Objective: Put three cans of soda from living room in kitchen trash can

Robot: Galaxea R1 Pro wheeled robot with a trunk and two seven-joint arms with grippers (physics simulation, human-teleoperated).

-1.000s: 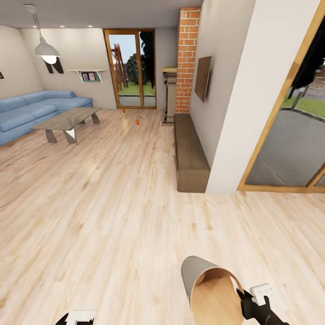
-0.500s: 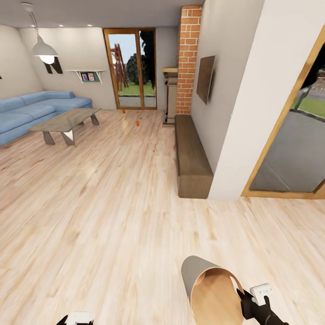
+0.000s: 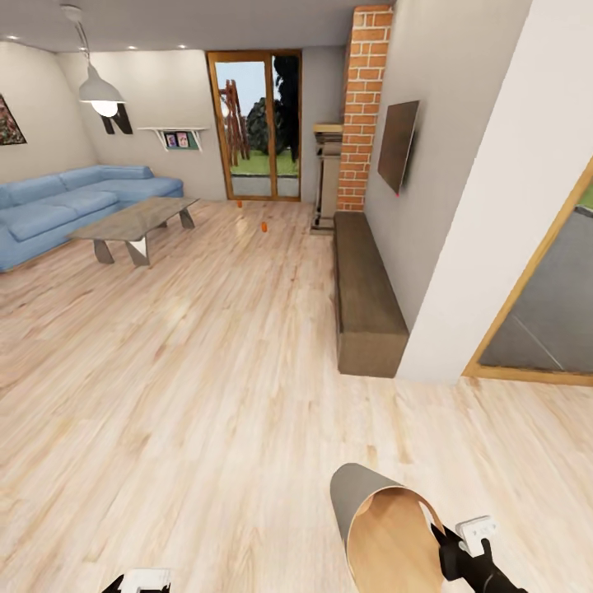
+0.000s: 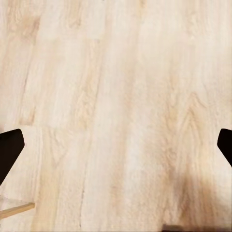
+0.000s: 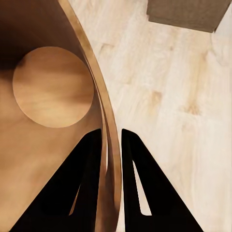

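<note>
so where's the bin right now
In the head view the bin is low and right of centre, tipped over the wood floor, its rim pinched by the right gripper.

Blue sofa (image 3: 58, 202), plank floor (image 3: 189, 371), brick pillar (image 3: 364, 107).

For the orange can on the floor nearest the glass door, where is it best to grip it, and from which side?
The orange can appears to stand upright on the floor with bare floor around it, so a side grip across its round body is probably best, coming from the robot's side. It is too small here to judge more. The left gripper is open; the right gripper holds the bin.
</note>
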